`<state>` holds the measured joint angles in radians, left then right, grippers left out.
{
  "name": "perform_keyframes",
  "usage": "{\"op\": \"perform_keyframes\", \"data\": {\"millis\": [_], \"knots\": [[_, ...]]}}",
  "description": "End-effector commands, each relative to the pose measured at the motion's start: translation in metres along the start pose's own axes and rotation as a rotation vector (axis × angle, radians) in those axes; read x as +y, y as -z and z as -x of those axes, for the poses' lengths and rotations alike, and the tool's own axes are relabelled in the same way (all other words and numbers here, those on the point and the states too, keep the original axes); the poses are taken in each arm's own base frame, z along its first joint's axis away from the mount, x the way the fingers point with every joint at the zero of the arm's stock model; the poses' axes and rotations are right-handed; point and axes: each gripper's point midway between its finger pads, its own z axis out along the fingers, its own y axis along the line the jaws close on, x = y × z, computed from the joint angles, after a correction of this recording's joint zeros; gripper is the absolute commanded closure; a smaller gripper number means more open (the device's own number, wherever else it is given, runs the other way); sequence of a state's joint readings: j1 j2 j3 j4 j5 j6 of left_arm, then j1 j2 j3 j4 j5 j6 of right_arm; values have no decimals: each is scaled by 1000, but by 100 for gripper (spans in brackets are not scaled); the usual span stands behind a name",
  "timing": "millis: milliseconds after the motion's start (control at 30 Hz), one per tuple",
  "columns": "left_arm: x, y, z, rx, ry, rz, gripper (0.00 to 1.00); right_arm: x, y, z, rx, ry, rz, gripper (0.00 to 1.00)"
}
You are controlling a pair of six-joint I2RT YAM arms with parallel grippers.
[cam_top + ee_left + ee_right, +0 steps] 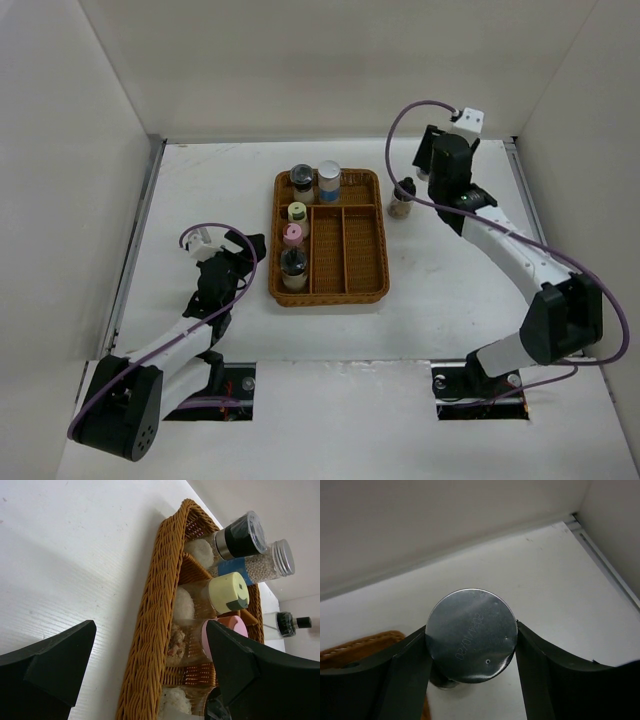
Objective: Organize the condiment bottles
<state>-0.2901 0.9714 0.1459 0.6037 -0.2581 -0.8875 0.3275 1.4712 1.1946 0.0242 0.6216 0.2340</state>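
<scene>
– Right claw [471, 630], closest to the lens: matte dark fingers pressed on both sides of a round silvery cap [470, 645], so it is clamped on the sixth bottle [402, 203].
– Where is that bottle?
– In the air, well right of the brown wicker tray [381, 240]; five clear bottles [292, 237] sit in the tray's left and rear compartments.
– So the grasp is in hand?
– I judge so. Next: a steady carry left clearing the woven rim, since the smooth clear body looks slippery. Left claw [150, 627] hangs apart beside the tray, holding nothing.
</scene>
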Motion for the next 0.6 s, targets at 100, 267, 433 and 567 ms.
{"op": "perform_keyframes", "data": {"millis": [100,267,433,567], "knots": [[-12,1,15,-62,18,-46,5,88,34,88,-218,-127,236,45],[-13,1,15,-58,20,-49,4,145,30,61,-156,-125,355,44],[-11,1,14,-55,19,-45,4,184,21,20,-78,-113,413,45],[-10,0,12,-50,18,-39,4,199,14,-12,-22,-101,430,45]]}}
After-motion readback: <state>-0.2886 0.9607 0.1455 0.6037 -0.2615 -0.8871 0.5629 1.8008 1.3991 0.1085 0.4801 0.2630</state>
